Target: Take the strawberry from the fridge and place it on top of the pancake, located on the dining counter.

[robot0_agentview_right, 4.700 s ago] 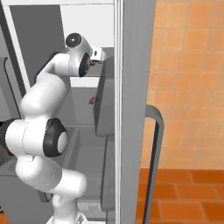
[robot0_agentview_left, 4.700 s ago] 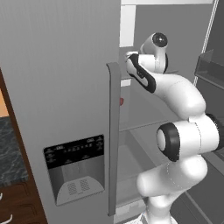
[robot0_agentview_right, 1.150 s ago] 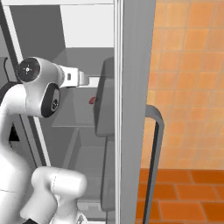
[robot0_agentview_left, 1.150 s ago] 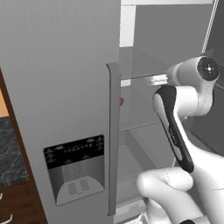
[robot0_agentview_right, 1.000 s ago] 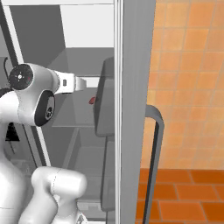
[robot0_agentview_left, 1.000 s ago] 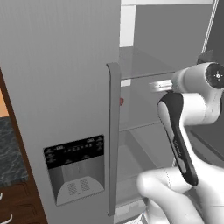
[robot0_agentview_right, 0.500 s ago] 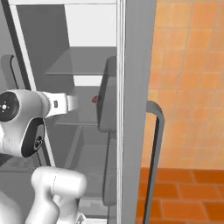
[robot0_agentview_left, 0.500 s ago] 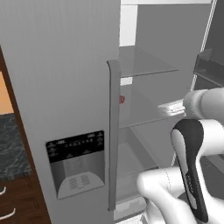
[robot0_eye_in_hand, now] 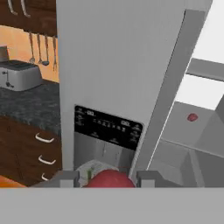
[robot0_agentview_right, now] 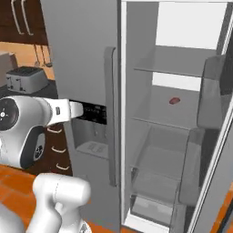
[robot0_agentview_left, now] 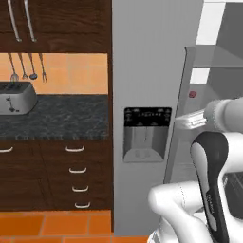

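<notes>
In the hand view a red strawberry with a bit of green at its top sits between my gripper's two finger tips, which are shut on it. The gripper is outside the fridge, level with the closed left door's black dispenser panel. In the right base view the gripper points at that door. The fridge's right side stands open, and a small red thing lies on its middle shelf. The pancake and the dining counter are out of view.
The open fridge door with its bins hangs at the right. Left of the fridge runs a black-topped dark wood cabinet with drawers, a steel toaster and hanging utensils. The floor is orange tile.
The whole picture has shifted, so the base has moved back and turned left, bringing the counter and toaster into view. My arm has drawn out of the fridge compartment and now sits before the closed door.
</notes>
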Robot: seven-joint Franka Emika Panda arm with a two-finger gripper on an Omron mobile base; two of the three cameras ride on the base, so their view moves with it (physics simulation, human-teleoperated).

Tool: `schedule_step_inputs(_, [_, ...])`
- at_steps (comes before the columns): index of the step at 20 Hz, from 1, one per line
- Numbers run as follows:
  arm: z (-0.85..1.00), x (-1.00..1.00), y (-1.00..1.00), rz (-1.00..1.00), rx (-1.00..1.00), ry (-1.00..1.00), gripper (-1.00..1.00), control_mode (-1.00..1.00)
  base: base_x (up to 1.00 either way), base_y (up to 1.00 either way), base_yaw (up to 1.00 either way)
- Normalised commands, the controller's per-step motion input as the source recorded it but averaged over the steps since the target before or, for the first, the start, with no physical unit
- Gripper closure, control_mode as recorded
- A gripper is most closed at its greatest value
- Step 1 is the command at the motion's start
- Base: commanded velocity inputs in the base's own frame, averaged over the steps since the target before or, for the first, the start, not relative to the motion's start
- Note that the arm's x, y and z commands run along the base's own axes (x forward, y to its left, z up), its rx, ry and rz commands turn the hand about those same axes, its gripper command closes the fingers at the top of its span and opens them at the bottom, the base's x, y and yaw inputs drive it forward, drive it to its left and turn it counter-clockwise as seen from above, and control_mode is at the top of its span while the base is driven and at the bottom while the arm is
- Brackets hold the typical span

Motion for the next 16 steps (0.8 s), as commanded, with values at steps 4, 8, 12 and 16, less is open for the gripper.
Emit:
schedule_step_inputs(4, [0.0,0.0,0.0,0.0,0.0,0.0,1.0,1.0,-0.61,0.68,0.63])
schedule_step_inputs(8, [0.0,0.0,0.0,0.0,0.0,0.0,1.0,1.0,-0.47,0.52,0.68])
schedule_step_inputs(12, [0.0,0.0,0.0,0.0,0.0,0.0,1.0,1.0,-0.37,0.29,0.76])
schedule_step_inputs(16, [0.0,0.0,0.0,0.0,0.0,0.0,1.0,1.0,-0.27,0.2,0.81])
